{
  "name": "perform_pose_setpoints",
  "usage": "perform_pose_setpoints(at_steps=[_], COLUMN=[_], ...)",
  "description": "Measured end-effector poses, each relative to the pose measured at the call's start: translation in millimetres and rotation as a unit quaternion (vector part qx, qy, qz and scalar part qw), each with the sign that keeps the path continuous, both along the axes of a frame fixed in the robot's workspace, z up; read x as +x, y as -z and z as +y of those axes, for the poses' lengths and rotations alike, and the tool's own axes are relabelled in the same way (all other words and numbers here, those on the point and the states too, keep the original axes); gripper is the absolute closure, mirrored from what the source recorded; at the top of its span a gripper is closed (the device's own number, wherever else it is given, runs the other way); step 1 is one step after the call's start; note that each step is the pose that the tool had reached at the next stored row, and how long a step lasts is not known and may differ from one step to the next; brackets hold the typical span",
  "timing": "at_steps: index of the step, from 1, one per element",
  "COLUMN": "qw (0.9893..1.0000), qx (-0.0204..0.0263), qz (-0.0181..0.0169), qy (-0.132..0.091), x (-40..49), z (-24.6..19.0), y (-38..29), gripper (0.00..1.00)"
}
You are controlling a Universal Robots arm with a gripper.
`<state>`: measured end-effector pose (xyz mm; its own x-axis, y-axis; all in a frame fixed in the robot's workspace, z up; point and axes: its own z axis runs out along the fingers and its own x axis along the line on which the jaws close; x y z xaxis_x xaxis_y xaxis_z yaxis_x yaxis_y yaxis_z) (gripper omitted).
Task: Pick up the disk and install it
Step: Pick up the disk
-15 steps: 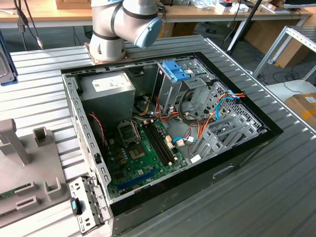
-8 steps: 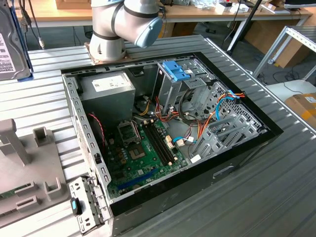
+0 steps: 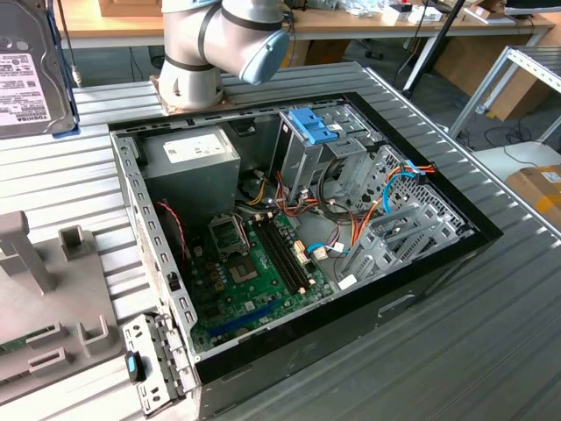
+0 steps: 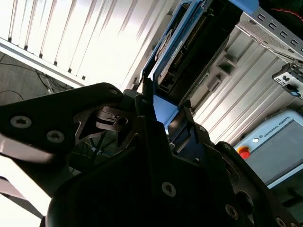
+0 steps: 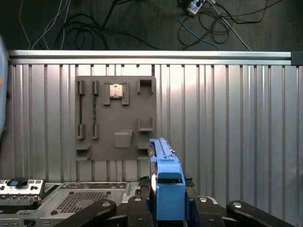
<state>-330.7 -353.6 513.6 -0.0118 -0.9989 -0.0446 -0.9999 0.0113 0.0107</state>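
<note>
**Colleague:** Where is the disk, and does the hand have it?

**Me:** I see the flat dark hard disk with bright blue plastic side rails (image 5: 164,182) up in the air, standing on its edge. It is outside the open black computer case (image 3: 351,324), on the side where the grey plastic holder plate (image 5: 116,118) lies. My black gripper (image 5: 166,208) is clamped on the disk.

**Colleague:** How will it handle?

**Me:** I judge it stiff, rather heavy for its size, smooth, and sensitive to knocks. I think the best hold is across the body near the blue rails, not on the circuit side.

**Colleague:** And the count?

**Me:** One disk, one gripper, one case, one holder plate. Inside the case there is one light-blue ridged latch plate (image 3: 311,123) and one grey metal box with a white label (image 3: 188,156).
</note>
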Motion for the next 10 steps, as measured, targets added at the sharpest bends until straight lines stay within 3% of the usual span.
perform_pose_setpoints(at_steps=[10], qw=[1.0000], qx=[0.0000], qz=[0.0000], qy=[0.000], x=[28.2], z=[10.7], y=[0.0], gripper=[0.63])
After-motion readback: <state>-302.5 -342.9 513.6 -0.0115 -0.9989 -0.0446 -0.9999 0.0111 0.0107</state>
